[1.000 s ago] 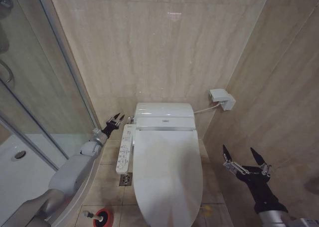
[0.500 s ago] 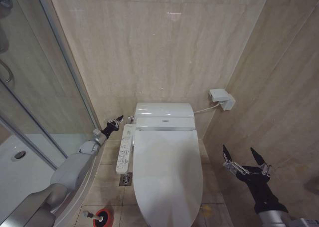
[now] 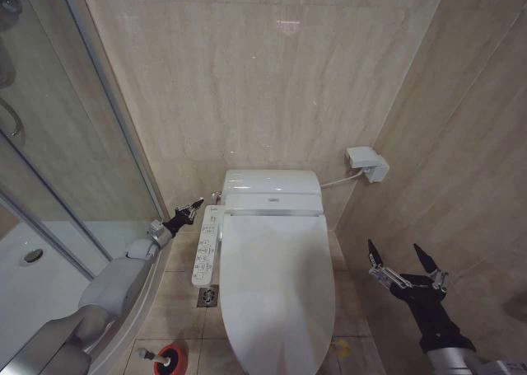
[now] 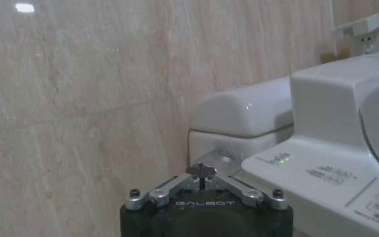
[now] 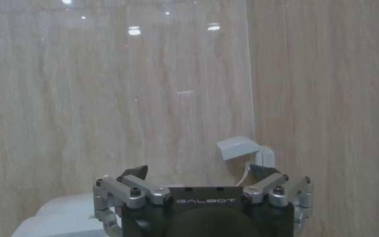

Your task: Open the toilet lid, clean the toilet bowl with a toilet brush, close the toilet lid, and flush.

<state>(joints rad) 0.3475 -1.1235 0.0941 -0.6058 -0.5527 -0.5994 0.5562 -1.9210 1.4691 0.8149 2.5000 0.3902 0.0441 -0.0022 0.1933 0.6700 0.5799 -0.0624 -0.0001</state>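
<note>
The large glossy white oval plastic toilet lid [image 3: 276, 288] is lying closed over the white ceramic floor-standing toilet bowl [image 3: 233, 352], which is being taken as the landmark. A white rectangular button panel [image 3: 206, 246] is being carried on the bowl's left side. The left gripper [image 3: 194, 204] is being held just beside the far end of that panel, near the toilet's white rear housing [image 3: 272, 190]; its fingers are pinched together and nothing is being grasped. In the left wrist view the closed fingertips [image 4: 202, 172] are being pointed at the gap between the panel [image 4: 334, 192] and the beige tiled wall [image 4: 77, 98].

The right gripper [image 3: 406, 264] is being held well to the right of the toilet, near the side wall, with its fingers spread wide and empty.

The thin white toilet brush [image 3: 151, 356] is being kept in a short red cylindrical holder cup [image 3: 170, 359] on the floor, to the left of the bowl's near end. A white wall socket box [image 3: 366, 162] is being shown behind the toilet, to its right, with a cable running to the rear housing.
</note>
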